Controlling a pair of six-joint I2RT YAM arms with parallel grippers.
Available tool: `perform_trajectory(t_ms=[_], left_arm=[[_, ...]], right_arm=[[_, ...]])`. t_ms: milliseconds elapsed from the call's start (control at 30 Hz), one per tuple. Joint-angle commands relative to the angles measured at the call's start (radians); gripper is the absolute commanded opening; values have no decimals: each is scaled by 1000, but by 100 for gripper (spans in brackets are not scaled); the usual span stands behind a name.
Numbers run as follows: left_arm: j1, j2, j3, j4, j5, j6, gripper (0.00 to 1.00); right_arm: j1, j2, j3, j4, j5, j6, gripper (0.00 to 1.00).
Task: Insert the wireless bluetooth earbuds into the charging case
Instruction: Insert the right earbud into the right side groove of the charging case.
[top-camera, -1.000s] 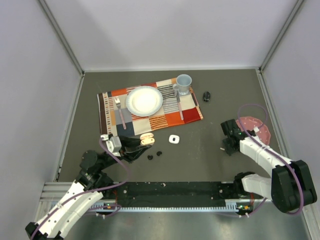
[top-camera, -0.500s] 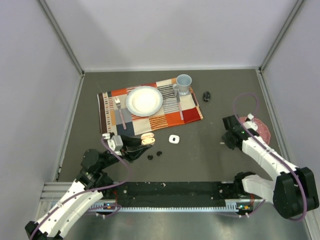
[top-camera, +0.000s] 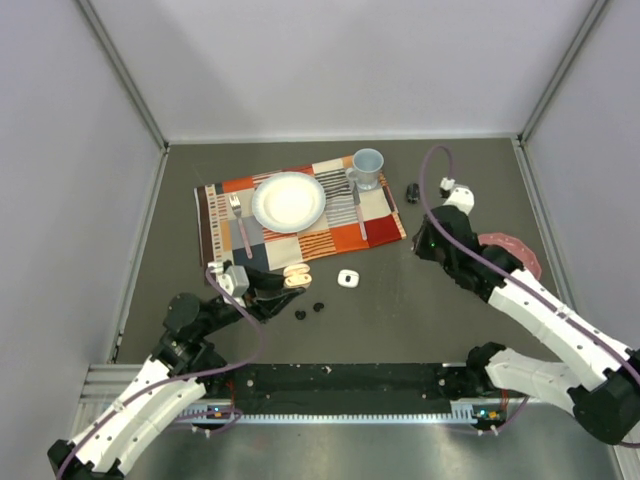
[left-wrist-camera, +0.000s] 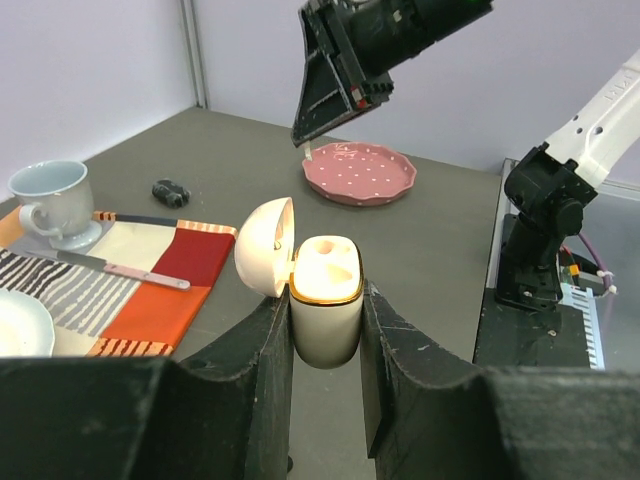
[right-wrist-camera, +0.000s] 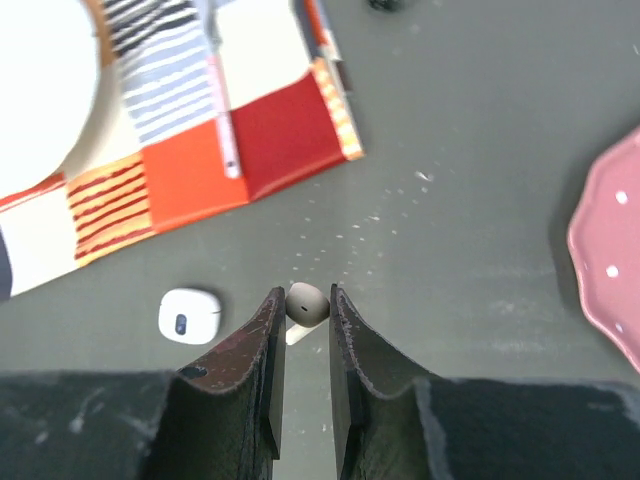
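My left gripper (top-camera: 272, 291) is shut on an open cream charging case (left-wrist-camera: 325, 300) with a gold rim, lid (left-wrist-camera: 264, 246) swung left, held above the table. The case also shows in the top view (top-camera: 294, 276). My right gripper (right-wrist-camera: 305, 298) is shut on a white earbud (right-wrist-camera: 307, 303), its short stem pointing down-left. It hangs above the table right of the placemat corner in the top view (top-camera: 421, 243). Two black earbuds (top-camera: 300, 314) (top-camera: 318, 307) lie on the table just right of my left gripper. The other white earbuds are not visible.
A small closed white case (top-camera: 348, 278) lies below the checked placemat (top-camera: 375, 226), which holds a white plate (top-camera: 289, 201), fork (top-camera: 240, 222), knife (top-camera: 359, 211) and blue mug (top-camera: 366, 168). A small black object (top-camera: 413, 191) sits beside it. A pink plate (top-camera: 524, 263) lies right, partly under my right arm.
My right arm has swung from the table left of the pink plate up and left toward the placemat corner, carrying the white earbud. My left gripper has hardly moved.
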Motion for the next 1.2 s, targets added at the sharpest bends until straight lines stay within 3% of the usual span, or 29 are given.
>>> perform_trajectory(t_ms=[0,400,833,1167], left_arm=[[-3,12,51,18,-7,5,0],[-3,64,48,44,-10,-24,0],[-3,142,50,124,14,-44,0],[-3,135,39,153,28,-38,0]], right_arm=[[113,-7,102,50,115,-168,0],[515,-18,199,226,393,-473,0],[760,-10,171,506,372,-665,0],[849,97,174,630,267,-693,0]])
